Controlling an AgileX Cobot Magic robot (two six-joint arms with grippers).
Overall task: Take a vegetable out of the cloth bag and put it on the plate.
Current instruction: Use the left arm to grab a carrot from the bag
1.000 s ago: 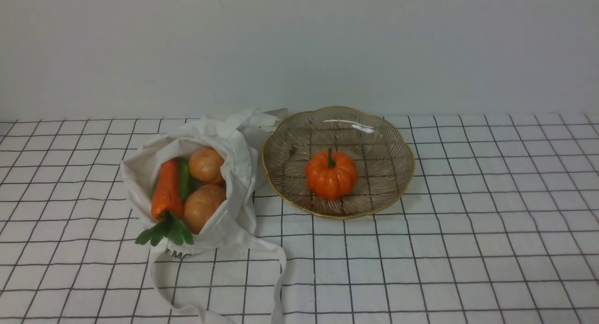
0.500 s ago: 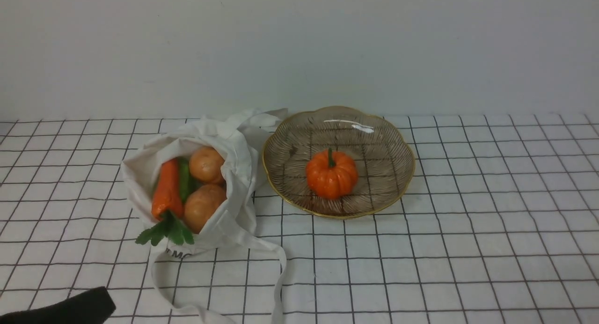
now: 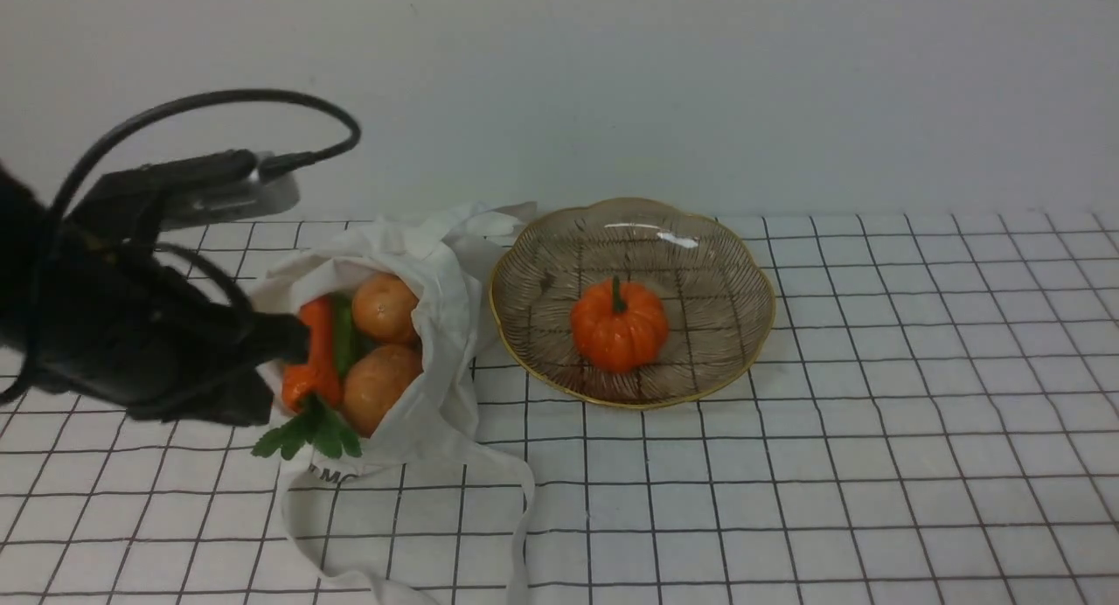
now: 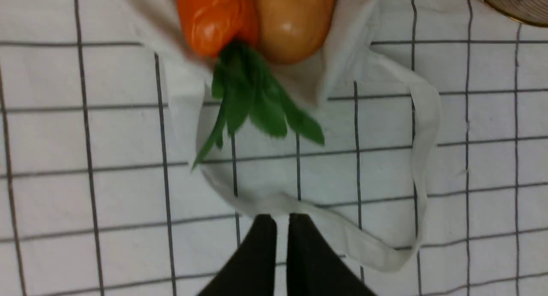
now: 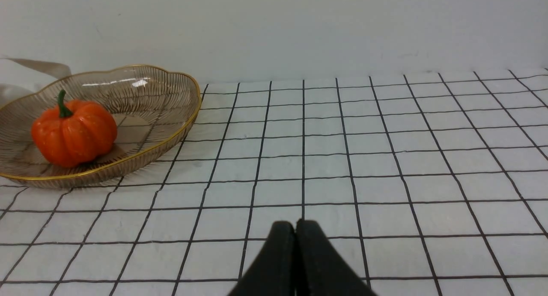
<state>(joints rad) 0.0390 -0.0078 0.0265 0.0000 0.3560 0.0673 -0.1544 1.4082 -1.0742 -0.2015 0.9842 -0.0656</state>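
The carrot (image 3: pixel 313 353) lies in the open mouth of the off-white cloth bag (image 3: pixel 446 308), its green leaves (image 3: pixel 306 432) hanging over the bag's front rim. In the left wrist view the carrot (image 4: pixel 212 18) and its leaves (image 4: pixel 257 103) lie ahead of the fingers. My left gripper (image 3: pixel 293 341) hovers at the bag's left rim beside the carrot, holding nothing; its jaws (image 4: pixel 281 219) stand a narrow gap apart. The glass plate (image 3: pixel 761 325) stands right of the bag. My right gripper (image 5: pixel 295 224) is shut and empty, low over the cloth, right of the plate (image 5: pixel 188 112).
An orange pumpkin (image 3: pixel 619 325) sits on the plate. Two brown potatoes (image 3: pixel 385 308) and a green cucumber (image 3: pixel 343 334) share the bag with the carrot. The bag's strap (image 3: pixel 524 518) loops forward over the checked tablecloth. A white wall stands behind.
My left arm has come in from the lower left and risen to the bag's left rim, covering part of the bag. The bag, plate and pumpkin have not moved.
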